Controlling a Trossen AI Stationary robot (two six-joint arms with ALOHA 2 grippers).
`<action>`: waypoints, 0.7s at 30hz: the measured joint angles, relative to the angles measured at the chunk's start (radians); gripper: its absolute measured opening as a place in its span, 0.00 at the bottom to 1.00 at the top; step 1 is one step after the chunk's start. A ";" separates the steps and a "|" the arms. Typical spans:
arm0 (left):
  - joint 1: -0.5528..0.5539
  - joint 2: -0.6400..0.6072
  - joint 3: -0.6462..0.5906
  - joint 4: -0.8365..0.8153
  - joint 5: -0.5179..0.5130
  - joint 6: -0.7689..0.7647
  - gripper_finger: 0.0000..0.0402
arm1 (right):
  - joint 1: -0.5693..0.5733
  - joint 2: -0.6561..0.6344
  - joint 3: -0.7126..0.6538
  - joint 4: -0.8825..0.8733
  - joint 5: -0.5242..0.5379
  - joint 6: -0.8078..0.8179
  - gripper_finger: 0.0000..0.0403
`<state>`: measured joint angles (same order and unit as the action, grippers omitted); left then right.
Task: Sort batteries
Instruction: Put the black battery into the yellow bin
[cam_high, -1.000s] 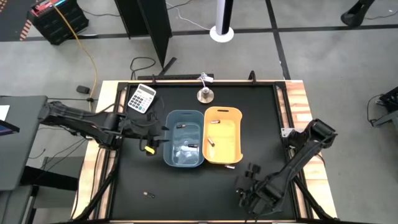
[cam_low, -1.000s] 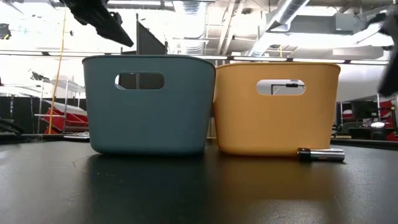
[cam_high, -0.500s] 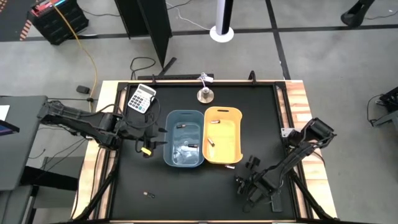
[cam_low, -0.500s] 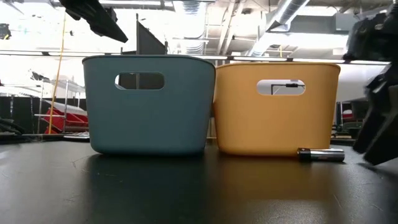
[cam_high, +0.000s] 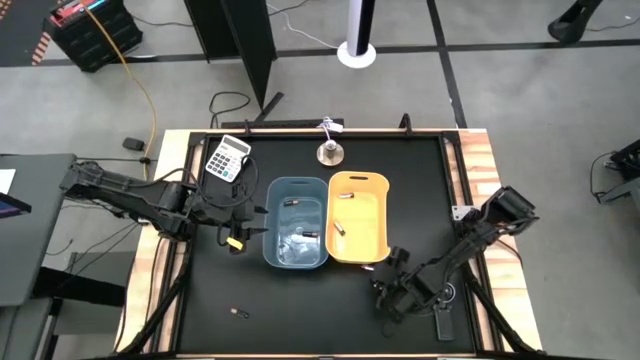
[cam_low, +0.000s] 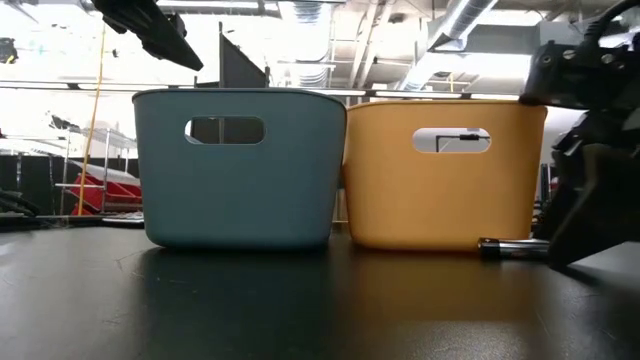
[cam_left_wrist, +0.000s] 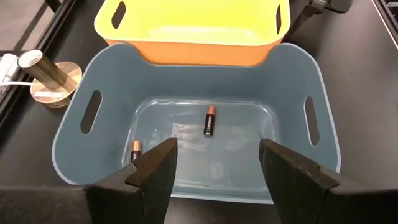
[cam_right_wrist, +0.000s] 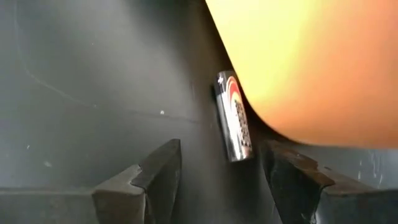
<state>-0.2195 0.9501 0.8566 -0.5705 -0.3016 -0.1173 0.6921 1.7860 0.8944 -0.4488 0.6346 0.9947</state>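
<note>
A silver battery (cam_right_wrist: 234, 118) lies on its side on the black table against the near wall of the orange bin (cam_high: 358, 228); the low view shows the battery (cam_low: 510, 248) too. My right gripper (cam_right_wrist: 221, 186) is open, low over the table just short of this battery, one finger on each side of its line. My left gripper (cam_left_wrist: 217, 180) is open and hovers at the left rim of the blue bin (cam_left_wrist: 199, 124). Two dark copper-ended batteries (cam_left_wrist: 209, 120) lie on the blue bin's floor. More batteries (cam_high: 336, 229) lie in the orange bin. A small battery (cam_high: 240, 313) lies near the table's near left.
A calculator (cam_high: 228, 158) and a small round stand (cam_high: 330, 152) sit at the far side of the table. A black object (cam_high: 443, 323) lies near the right arm at the near right edge. The two bins stand side by side, touching, mid-table.
My right gripper has moved from the table's near right toward the far-left, coming down close to the silver battery beside the orange bin; in the low view it has come in from the right. My left gripper has drawn slightly toward the table's left.
</note>
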 joint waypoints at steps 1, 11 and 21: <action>0.000 0.000 0.000 0.000 0.000 0.000 0.56 | -0.005 0.000 0.000 0.006 0.000 -0.007 0.60; 0.000 0.000 0.000 0.000 0.000 0.000 0.56 | -0.028 0.002 0.000 0.027 -0.009 -0.038 0.54; 0.000 0.000 0.000 0.000 0.000 0.000 0.56 | -0.028 0.002 0.000 0.043 -0.064 -0.036 0.38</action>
<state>-0.2195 0.9501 0.8566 -0.5705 -0.3013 -0.1171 0.6643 1.7878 0.8944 -0.4058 0.5711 0.9588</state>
